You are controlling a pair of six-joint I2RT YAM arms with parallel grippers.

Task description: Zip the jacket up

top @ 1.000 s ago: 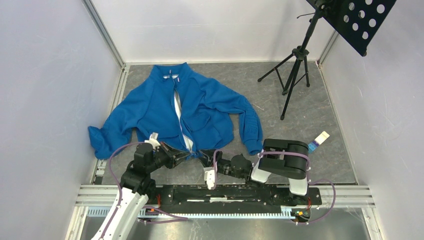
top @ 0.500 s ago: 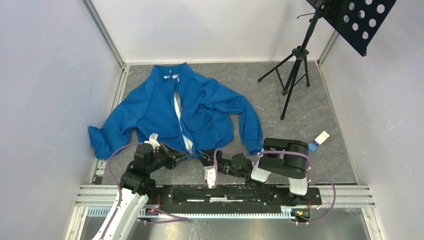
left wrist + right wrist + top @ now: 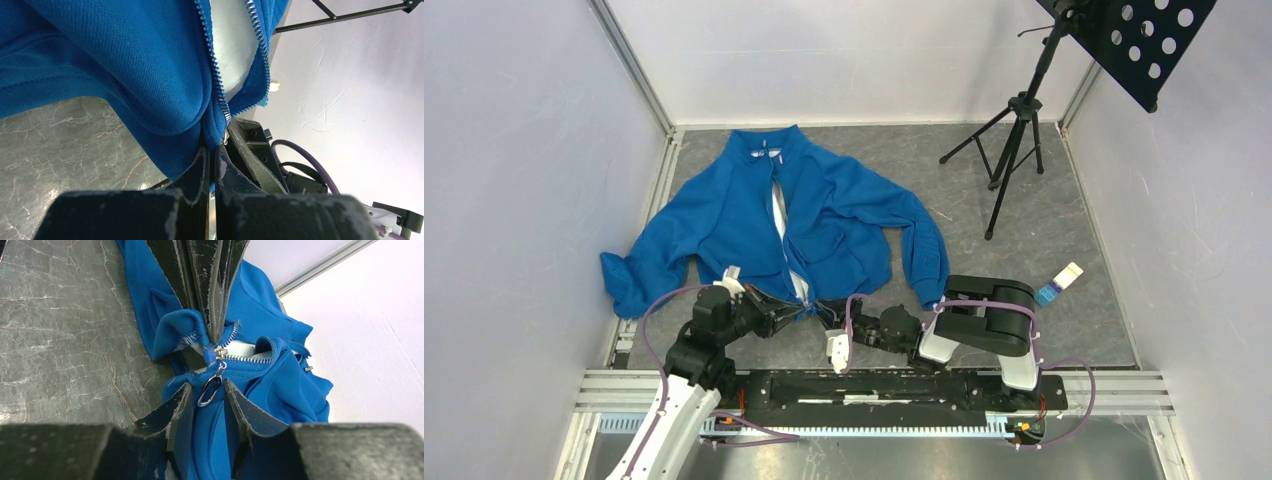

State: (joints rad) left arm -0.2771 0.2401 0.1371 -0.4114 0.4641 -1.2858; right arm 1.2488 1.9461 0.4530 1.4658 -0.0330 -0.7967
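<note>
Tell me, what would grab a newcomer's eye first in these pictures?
The bright blue jacket lies spread open across the grey table. At its near hem, the left fingers pinch the fabric, while the right fingers stand open either side of the silver zipper pull. A black tripod stand rises in the far right corner.

Matt fleece jacket (image 3: 844,210), seemingly metal zipper pull (image 3: 210,389).
</note>
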